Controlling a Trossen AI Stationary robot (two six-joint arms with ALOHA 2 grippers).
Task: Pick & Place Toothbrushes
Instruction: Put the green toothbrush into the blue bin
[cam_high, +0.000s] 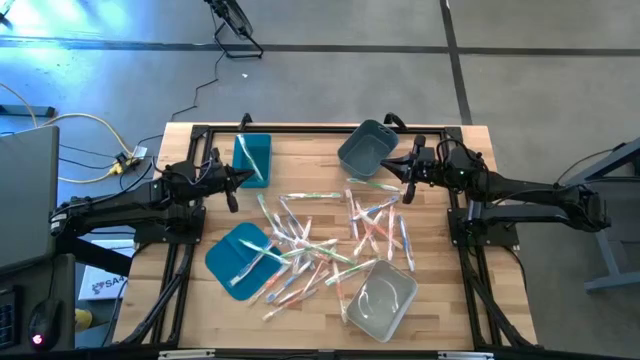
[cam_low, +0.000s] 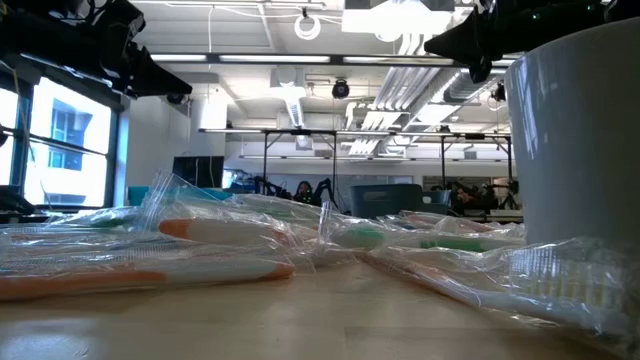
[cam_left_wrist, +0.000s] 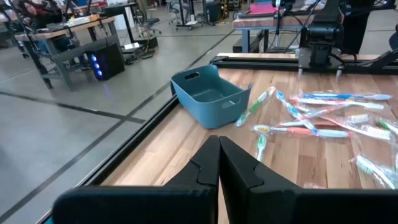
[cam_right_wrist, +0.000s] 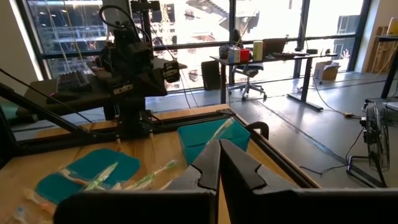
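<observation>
Several toothbrushes (cam_high: 320, 240) in clear wrappers lie scattered flat on the middle of the wooden table; the low view shows them close up (cam_low: 230, 235). One more toothbrush lies in the teal bin (cam_high: 252, 158) at the far left. Another rests on the flat teal lid (cam_high: 240, 258). My left gripper (cam_high: 238, 180) hovers shut beside the teal bin, above the table, holding nothing; its shut fingers show in its wrist view (cam_left_wrist: 219, 152). My right gripper (cam_high: 402, 174) hovers shut next to the grey-blue bin (cam_high: 367, 148), also holding nothing (cam_right_wrist: 219, 158).
A grey bin (cam_high: 380, 298) stands near the table's front right, and it fills the right of the low view (cam_low: 580, 150). A black frame (cam_high: 330, 130) runs along the table's edges. Bare wood lies between the two far bins (cam_high: 305, 165).
</observation>
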